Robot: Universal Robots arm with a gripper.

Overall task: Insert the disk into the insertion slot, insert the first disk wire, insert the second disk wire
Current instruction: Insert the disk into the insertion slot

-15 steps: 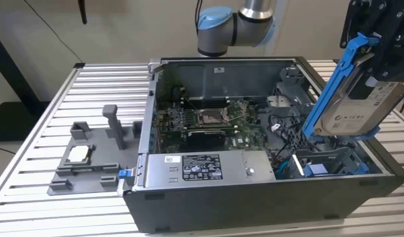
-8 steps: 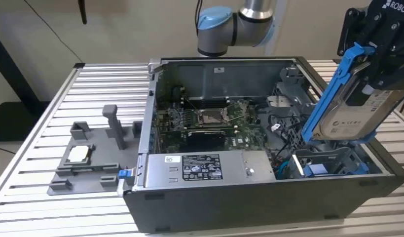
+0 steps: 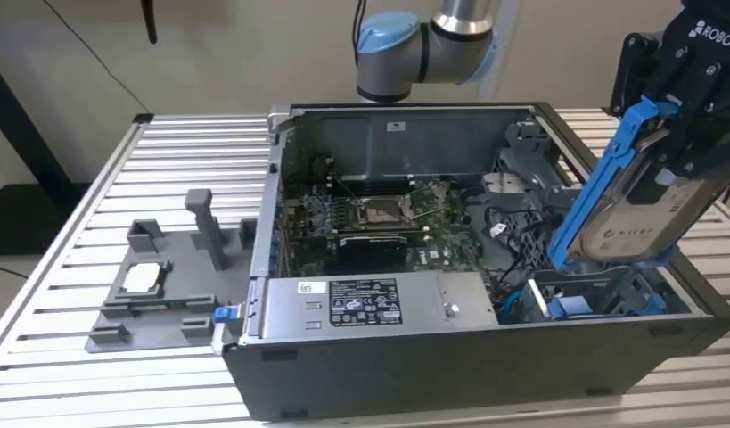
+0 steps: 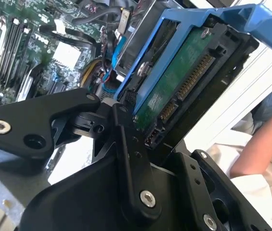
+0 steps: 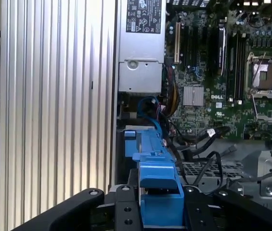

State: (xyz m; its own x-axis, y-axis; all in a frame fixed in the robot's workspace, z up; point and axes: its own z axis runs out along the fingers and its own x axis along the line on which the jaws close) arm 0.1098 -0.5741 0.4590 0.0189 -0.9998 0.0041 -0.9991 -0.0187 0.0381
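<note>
one disk [image 3: 632,209], clipped in its blue carrier, hangs clamped at its upper end in the gripper [image 3: 684,134], whose fingers are closed on it, over the computer case [image 3: 460,374] corner at the exterior view's right. its long axis runs steeply but tilted, lower end swung toward the exterior view's left, with the insertion slot [image 3: 602,294] just beneath that end; whether they touch i cannot tell. in the second wrist view its connectors [image 4: 193,77] look bare of wires.
</note>
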